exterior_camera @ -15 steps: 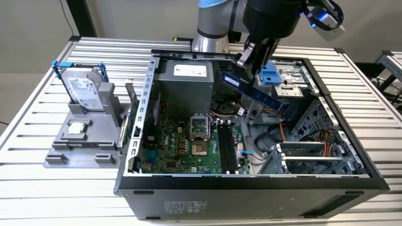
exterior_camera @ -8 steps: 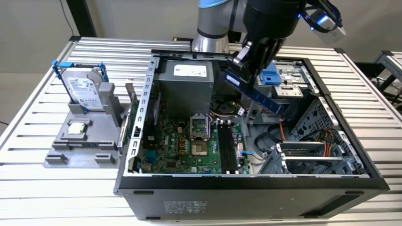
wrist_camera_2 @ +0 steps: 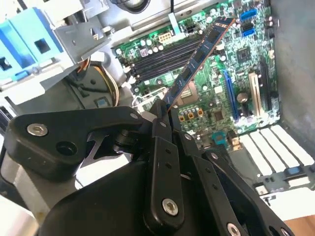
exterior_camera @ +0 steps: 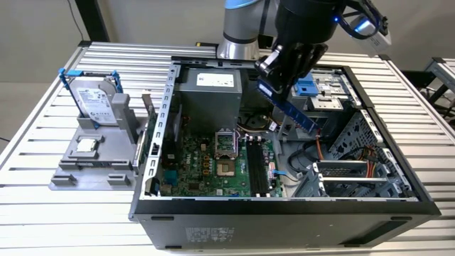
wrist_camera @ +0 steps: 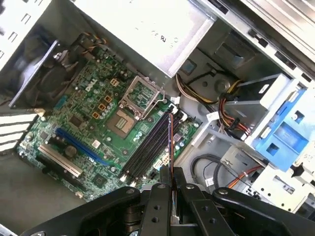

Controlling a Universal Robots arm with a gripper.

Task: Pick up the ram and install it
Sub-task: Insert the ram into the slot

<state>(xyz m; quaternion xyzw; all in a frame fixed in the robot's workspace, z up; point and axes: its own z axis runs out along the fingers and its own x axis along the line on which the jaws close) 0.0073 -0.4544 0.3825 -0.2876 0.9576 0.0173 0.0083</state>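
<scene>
Closest to the lens in both wrist views is the black linkage of the gripper (wrist_camera_2: 160, 105) (wrist_camera: 171, 173). Its fingers are pressed together partway along the ram (wrist_camera_2: 197, 59) (wrist_camera: 171, 142), so the stick is clamped, not loose. The slatted aluminium table (exterior_camera: 42, 213) carries the open computer case (exterior_camera: 284, 205), which lies on its side with its inside facing up. Inside the case, the green motherboard (exterior_camera: 206, 165) (wrist_camera_2: 236, 59) (wrist_camera: 93, 98) covers the floor on the exterior view's left half. The grey power supply (exterior_camera: 210, 96) sits at the far end of the case, just beyond the board. Outside the case, beside its wall on the exterior view's left, a grey holder (exterior_camera: 92, 154) carries a silver hard drive (exterior_camera: 96, 101) standing upright with blue rails. A blue drive bracket (exterior_camera: 306, 85) (wrist_camera_2: 24, 44) (wrist_camera: 283, 123) sits in the far corner of the case, on the exterior view's right. The long black memory slots (exterior_camera: 257, 168) (wrist_camera_2: 157, 56) (wrist_camera: 147, 147) run side by side near the middle of the case. The square processor socket (exterior_camera: 224, 141) (wrist_camera: 140, 96) lies just beside them. In the exterior view the gripper (exterior_camera: 272, 80) hangs over the case's far half with the ram (exterior_camera: 295, 112) tilted. The ram slopes down toward the exterior view's right and is held in the air above the case interior, apart from the slots.
</scene>
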